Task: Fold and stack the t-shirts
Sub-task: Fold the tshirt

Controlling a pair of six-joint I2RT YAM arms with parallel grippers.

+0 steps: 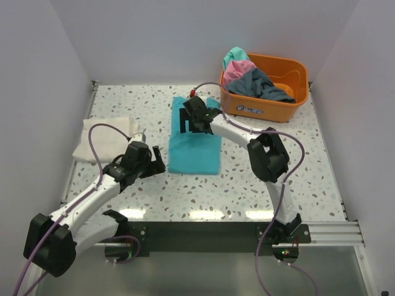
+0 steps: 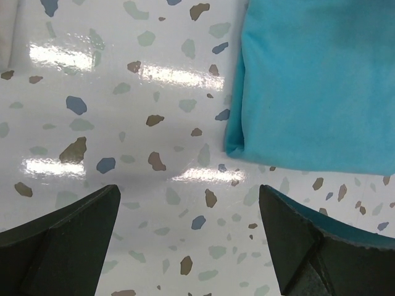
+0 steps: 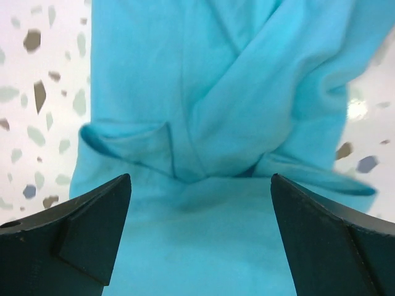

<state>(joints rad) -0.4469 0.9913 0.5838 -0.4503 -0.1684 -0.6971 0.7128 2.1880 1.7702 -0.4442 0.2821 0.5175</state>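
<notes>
Shirts counted: five are seen in all, namely two teal, one cream-white, one pink and one dark grey.
Teal shirt on the table [image 1: 194, 145]: one is laid flat as a folded oblong at the middle of the table [image 1: 247, 185], its long side running away from the arms. In the right wrist view its sleeves are seen folded across each other on top.
Cream-white shirt [image 1: 102, 139]: one is laid folded at the left edge of the table, well apart from the teal one.
Tub [image 1: 290, 65]: one orange tub is set at the far right corner. Three shirts are heaped in it.
Second teal shirt [image 1: 234, 57]: it is draped over the tub's far left rim.
Pink shirt [image 1: 237, 71]: it is bunched just beside the second teal one.
Dark grey shirt [image 1: 262, 85]: it is spread across the middle of the tub.
Left gripper [image 1: 159, 160]: the jaws are spread wide and nothing is held. It is kept low over bare table, just beside the near left corner of the teal shirt on the table.
Right gripper [image 1: 189, 125]: the jaws are spread wide and nothing is grasped. It is held over the far half of that same shirt; contact cannot be told.
</notes>
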